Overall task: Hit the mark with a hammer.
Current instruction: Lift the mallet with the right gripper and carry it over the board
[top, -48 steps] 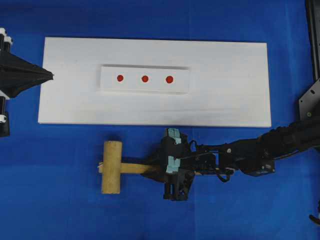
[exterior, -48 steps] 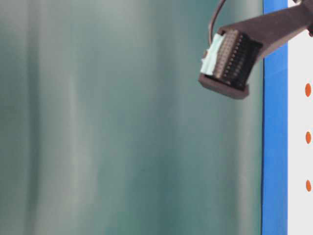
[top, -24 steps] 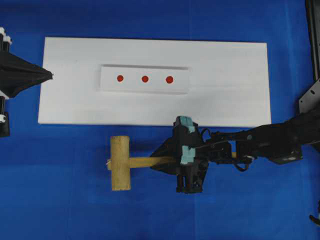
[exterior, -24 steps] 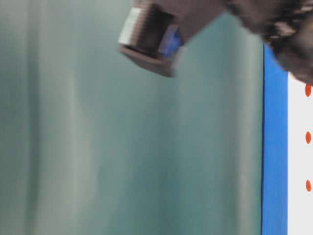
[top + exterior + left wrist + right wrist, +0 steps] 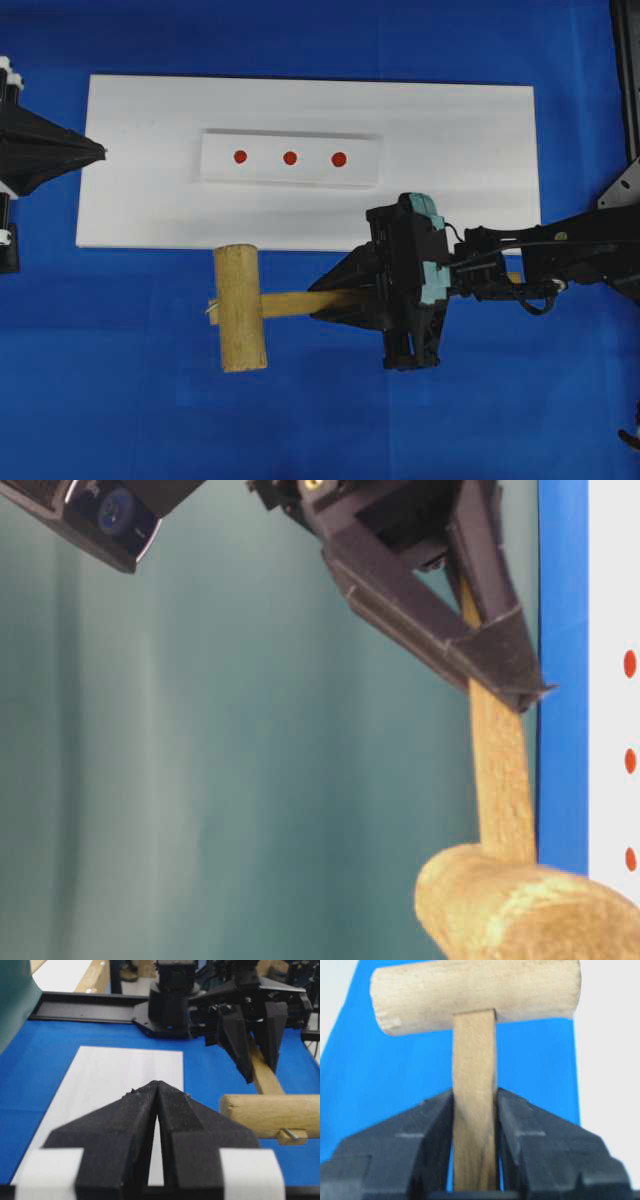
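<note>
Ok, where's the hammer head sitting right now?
In the overhead view the hammer has its head left of centre, just below the white board's lower edge, with the right gripper clamping the handle.

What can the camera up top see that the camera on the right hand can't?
Only the overhead view shows the three red dots on the white block, the big white board and the shut left gripper. Only the right wrist view shows the fingers squeezing the handle up close. Both show the hammer held by the right gripper over the blue cloth.
</note>
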Tool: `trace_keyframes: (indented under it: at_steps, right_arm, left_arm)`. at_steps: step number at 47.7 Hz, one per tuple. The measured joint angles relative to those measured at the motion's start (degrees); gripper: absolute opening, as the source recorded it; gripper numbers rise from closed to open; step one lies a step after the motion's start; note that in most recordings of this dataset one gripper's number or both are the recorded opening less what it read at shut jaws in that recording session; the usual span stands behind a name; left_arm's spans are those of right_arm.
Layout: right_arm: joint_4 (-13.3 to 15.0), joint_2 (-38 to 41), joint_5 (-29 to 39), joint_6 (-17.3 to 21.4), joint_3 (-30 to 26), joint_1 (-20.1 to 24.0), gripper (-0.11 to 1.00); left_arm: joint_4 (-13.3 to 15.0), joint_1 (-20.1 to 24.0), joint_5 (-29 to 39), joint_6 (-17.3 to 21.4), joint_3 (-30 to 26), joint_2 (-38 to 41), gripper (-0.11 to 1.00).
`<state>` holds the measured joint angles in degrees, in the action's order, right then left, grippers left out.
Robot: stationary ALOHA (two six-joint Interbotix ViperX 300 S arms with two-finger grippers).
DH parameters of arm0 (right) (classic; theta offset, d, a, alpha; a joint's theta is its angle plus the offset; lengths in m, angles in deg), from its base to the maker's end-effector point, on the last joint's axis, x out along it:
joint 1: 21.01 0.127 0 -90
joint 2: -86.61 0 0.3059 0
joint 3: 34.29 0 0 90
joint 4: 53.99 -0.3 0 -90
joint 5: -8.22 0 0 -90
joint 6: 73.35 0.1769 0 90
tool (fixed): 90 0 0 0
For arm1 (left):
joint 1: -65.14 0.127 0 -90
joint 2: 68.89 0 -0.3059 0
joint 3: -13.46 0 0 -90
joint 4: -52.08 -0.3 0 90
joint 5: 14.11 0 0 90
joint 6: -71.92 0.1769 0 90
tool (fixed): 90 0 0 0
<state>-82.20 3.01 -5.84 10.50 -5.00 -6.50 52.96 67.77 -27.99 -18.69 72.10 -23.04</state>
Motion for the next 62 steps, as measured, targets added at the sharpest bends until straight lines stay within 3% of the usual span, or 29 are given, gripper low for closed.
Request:
trace_keyframes:
  at_steps: [13, 30, 41, 47, 55, 62]
  right_arm:
    - [0.2, 0.0, 0.0, -2.2, 0.1, -3.7, 0.10]
    - [0.8, 0.0, 0.2, -10.9, 0.1, -13.4, 0.10]
    - [0.9, 0.0, 0.1, -12.2, 0.1, -14.7, 0.10]
    - [3.4, 0.0, -0.4, -13.9, 0.1, -14.7, 0.10]
    - [8.3, 0.0, -4.2, -21.3, -0.4, -14.9, 0.10]
    - [10.9, 0.0, -8.3, -32.3, -0.6, -16.0, 0.10]
  left_arm:
    - [0.0, 0.0, 0.7, -0.1, 0.0, -0.1, 0.00]
    - [0.1, -0.1, 1.4, -1.0, 0.0, -0.1, 0.00]
    - [0.1, -0.1, 1.5, -1.0, 0.0, -0.1, 0.00]
    - [0.1, -0.1, 1.5, -1.0, 0.0, -0.1, 0.00]
    - [0.2, -0.1, 1.5, -1.8, 0.0, -0.1, 0.00]
    - [0.2, 0.0, 1.5, -3.3, 0.0, 0.0, 0.00]
